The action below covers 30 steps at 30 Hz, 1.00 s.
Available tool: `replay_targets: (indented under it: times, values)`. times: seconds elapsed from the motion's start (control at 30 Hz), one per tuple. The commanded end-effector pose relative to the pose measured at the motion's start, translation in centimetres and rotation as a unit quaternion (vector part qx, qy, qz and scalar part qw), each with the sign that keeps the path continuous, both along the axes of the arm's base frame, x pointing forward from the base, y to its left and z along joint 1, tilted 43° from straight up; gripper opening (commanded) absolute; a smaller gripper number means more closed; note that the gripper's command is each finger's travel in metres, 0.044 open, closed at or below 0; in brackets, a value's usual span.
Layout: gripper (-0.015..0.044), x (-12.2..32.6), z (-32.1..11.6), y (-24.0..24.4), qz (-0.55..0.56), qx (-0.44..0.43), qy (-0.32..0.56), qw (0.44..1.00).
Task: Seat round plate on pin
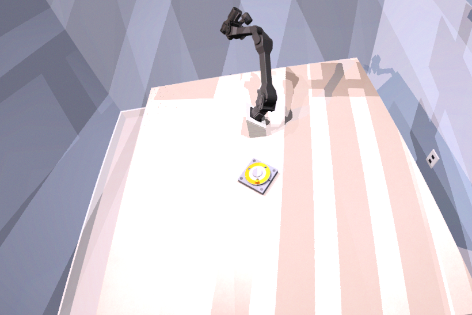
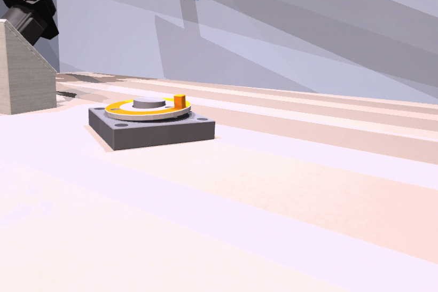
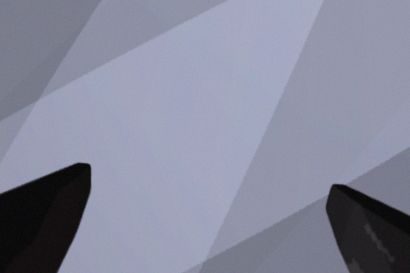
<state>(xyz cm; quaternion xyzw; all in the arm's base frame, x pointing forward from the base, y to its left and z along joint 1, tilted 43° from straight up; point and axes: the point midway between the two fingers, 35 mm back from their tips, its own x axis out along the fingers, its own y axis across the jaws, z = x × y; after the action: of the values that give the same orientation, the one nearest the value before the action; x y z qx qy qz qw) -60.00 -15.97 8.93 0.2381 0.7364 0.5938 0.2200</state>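
The arm (image 1: 264,67) stands tall on its pale mounting block (image 2: 22,80) at the far middle of the table (image 1: 189,236), reared right up with its gripper (image 3: 209,195) lifted high and pointed out at the grey wall; from the wrist camera I see only the two dark fingertips spread wide with bare wall between them, so the claw is released and grasping nothing. Nothing lies on the pale table top between the arm and the fixture, the striped table just runs away on every side, and a small wall socket (image 1: 432,158) sits off to the right of it in the top view. The grey square base (image 2: 153,129) lies on the table, well apart from the arm's foot, with a shallow round hole near each corner. On it rides the round plate (image 2: 147,110), white with a broad yellow ring, threaded over the short grey post (image 2: 149,102) at its centre. The orange tab (image 2: 179,101) stands up at the plate's rim, on the right side from the low side view. The plate looks slightly tilted there, with a thin dark gap under its right-hand edge. The pin itself I cannot make out.
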Motion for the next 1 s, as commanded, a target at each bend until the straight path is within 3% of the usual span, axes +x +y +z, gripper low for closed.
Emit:
replay_targets:
  times: [0.0,0.1,0.3,0.47,0.57,0.77,0.83,0.97]
  values:
    - [0.0374,0.1,-0.1,-0.6,0.007,0.005,-0.006,1.0]
    - [0.0295,2.1,-0.8,-7.7,0.106,0.068,-0.073,0.989]
    - [0.0137,5.2,-1.9,-14.7,0.207,0.14,-0.133,0.959]
    - [0.0006,11.9,-4.0,-24.3,0.356,0.255,-0.204,0.875]
    - [0.0,14.9,-4.8,-27.3,0.406,0.297,-0.223,0.835]
    - [0.0,25.8,-7.0,-35.0,0.544,0.428,-0.253,0.676]
    - [0.0,27.9,-7.4,-36.0,0.564,0.448,-0.254,0.646]
    - [0.0,36.7,-8.8,-38.9,0.632,0.525,-0.247,0.514]
